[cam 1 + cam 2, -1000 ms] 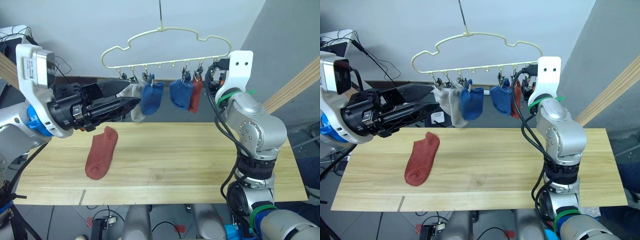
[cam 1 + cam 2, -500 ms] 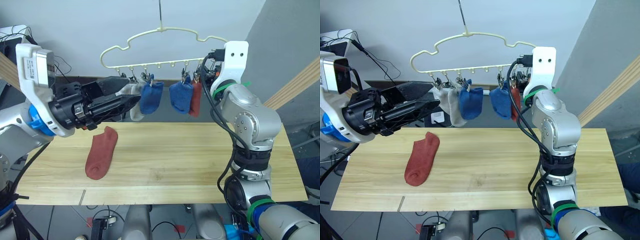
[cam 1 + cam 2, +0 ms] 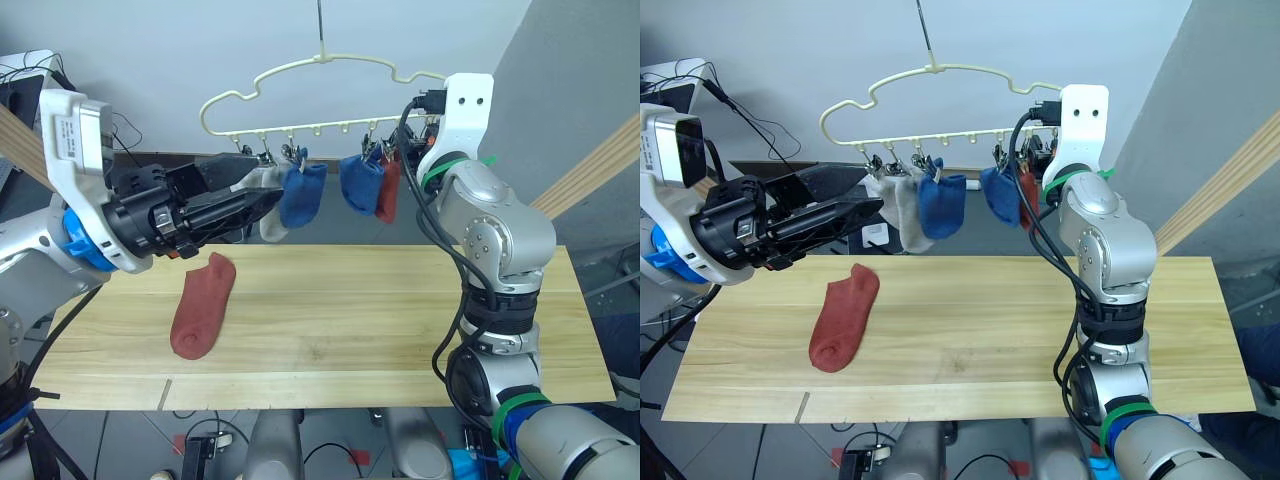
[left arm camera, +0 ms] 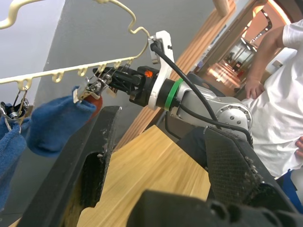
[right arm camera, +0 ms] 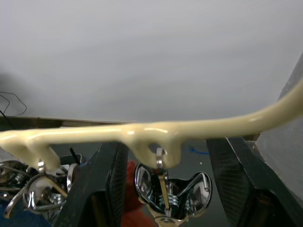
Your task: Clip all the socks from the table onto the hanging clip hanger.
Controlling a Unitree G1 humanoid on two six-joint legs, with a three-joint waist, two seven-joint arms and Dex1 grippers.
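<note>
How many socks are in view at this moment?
6: one rust-red sock on the table; five on the clip hanger: two grey, two blue, one red.

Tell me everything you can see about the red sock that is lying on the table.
The rust-red sock is a short ankle sock of soft knit. It lies flat and unclipped on the left part of the wooden table, stretched at a slant, its far end tilted toward the right. Nothing grips or touches it besides the tabletop. The left end effector hovers open above and beyond it, near the clip hanger.
</note>
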